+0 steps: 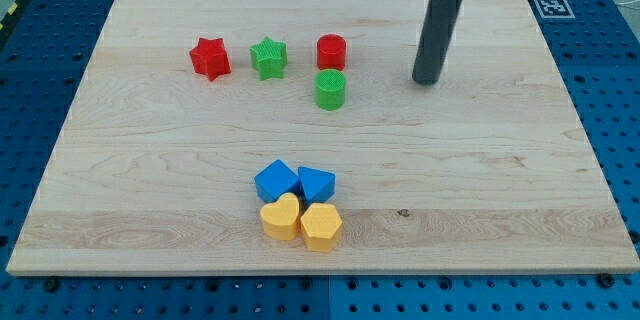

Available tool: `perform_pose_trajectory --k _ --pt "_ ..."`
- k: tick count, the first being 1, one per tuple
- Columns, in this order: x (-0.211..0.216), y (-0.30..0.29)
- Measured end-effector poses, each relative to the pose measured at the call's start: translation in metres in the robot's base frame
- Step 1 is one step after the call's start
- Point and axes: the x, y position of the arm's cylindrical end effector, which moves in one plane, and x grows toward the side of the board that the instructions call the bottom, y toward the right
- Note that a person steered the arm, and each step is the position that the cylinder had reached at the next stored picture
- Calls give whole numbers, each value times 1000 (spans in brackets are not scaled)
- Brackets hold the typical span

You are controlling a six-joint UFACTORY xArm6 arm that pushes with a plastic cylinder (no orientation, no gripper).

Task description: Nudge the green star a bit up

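The green star (268,57) lies on the wooden board (150,180) in the upper left part, between a red star (210,58) on its left and a red cylinder (331,52) on its right. A green cylinder (330,90) stands just below the red cylinder. My tip (426,81) rests on the board well to the right of the green star, to the right of both cylinders, touching no block.
A cluster of blocks sits at the lower middle: a blue cube (275,180), a blue block (316,184), a yellow heart (281,217) and a yellow hexagon (321,226). A fiducial marker (552,5) is at the board's top right corner.
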Motion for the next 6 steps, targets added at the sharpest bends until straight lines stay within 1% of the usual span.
perform_pose_trajectory --k 1,2,3,4,5,6 --pt "55 -40" --pt "80 -111" --pt "72 -170" --pt "38 -174" --pt "17 -185" --pt "11 -210"
